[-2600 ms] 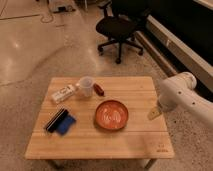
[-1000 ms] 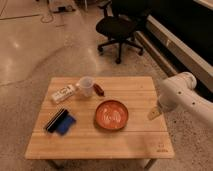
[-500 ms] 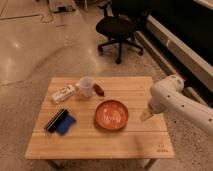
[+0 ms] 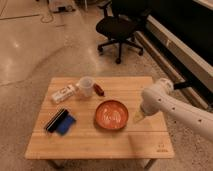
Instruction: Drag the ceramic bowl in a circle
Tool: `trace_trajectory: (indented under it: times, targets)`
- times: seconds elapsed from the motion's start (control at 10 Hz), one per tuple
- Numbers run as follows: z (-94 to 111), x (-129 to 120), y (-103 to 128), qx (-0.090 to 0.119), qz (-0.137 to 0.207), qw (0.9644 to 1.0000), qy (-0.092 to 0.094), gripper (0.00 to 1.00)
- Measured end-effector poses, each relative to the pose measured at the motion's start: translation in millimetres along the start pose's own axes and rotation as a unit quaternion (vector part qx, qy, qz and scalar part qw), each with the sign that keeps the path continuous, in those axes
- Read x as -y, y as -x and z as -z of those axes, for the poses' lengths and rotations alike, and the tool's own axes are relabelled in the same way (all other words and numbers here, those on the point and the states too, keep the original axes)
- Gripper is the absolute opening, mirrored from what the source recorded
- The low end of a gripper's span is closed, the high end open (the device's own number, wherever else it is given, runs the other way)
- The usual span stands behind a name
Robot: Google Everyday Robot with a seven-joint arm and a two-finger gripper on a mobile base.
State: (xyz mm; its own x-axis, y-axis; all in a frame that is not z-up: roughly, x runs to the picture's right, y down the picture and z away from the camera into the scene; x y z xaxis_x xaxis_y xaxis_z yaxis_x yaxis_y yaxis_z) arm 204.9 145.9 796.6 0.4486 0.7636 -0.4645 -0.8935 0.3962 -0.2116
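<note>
The ceramic bowl (image 4: 111, 114), wide, shallow and orange-red with pale streaks inside, sits on the wooden table (image 4: 85, 145), right of centre. My gripper (image 4: 137, 117) hangs at the end of the white arm (image 4: 175, 107), just right of the bowl's rim and low over the table. I see no contact with the bowl.
A white cup (image 4: 86, 87) stands at the back of the table with a small red object (image 4: 99, 89) beside it and a white box (image 4: 63, 94) to its left. A black and blue item (image 4: 61, 122) lies front left. A black office chair (image 4: 120, 29) stands behind the table.
The arm has swung left, bringing the gripper from near the table's right edge to close beside the bowl. The bowl has not moved.
</note>
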Motion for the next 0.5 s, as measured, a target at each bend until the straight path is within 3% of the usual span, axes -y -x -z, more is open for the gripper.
trace_trajectory:
  times: [0.5]
  targets:
    - [-15.1,-37.6,28.3,0.010,0.018,0.9998,0.006,0.80]
